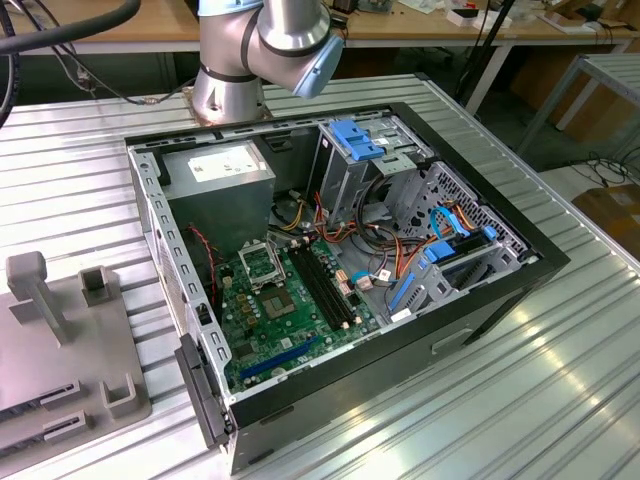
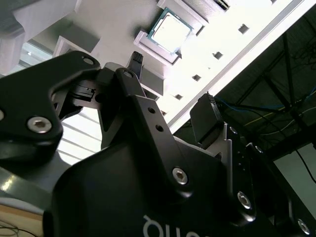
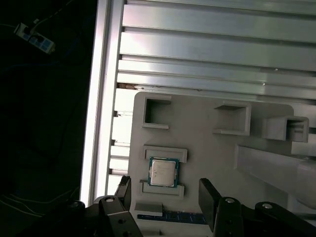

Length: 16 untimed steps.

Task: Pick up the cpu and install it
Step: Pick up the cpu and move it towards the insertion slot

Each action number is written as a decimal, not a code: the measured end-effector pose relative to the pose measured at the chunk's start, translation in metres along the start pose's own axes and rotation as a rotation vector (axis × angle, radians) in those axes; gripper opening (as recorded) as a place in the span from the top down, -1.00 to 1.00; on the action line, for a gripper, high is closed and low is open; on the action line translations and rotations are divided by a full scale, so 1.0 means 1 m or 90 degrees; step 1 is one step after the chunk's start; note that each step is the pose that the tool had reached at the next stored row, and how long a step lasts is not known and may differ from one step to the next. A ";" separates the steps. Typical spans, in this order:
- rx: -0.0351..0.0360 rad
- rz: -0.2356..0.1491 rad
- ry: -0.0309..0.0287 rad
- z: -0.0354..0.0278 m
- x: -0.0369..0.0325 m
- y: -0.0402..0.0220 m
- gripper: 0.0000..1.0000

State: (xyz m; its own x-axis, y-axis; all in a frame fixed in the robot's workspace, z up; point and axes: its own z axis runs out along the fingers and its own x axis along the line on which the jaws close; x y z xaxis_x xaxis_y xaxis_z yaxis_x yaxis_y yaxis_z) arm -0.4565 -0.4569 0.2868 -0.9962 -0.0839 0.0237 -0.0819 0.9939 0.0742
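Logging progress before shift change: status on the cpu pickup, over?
Gripper open, empty, poised over grey tray. The cpu sits in its tray nest, not gripped. Nothing in the way.

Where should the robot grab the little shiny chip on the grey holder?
Come straight down on the cpu and pinch its two bare edges. It lies flat, face up, and raised lips of the grey holder block the other two edges.
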 end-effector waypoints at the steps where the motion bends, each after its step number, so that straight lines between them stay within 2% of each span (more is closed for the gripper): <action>1: 0.0000 0.000 0.0000 0.0000 0.0000 0.0000 -0.32; 5: -0.0001 0.000 -0.0004 0.0011 -0.0003 -0.0001 -0.32; 7: -0.0001 0.004 -0.0006 0.0043 -0.0038 -0.0006 -0.32; 12: 0.0003 0.011 -0.0011 0.0122 -0.0047 -0.0014 -0.32; 16: 0.0110 0.014 -0.0004 0.0159 -0.0050 -0.0018 -0.32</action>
State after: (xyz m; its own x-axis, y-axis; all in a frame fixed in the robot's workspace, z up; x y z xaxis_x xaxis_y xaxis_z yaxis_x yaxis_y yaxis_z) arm -0.4518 -0.4572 0.2707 -0.9977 -0.0627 0.0244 -0.0613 0.9965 0.0564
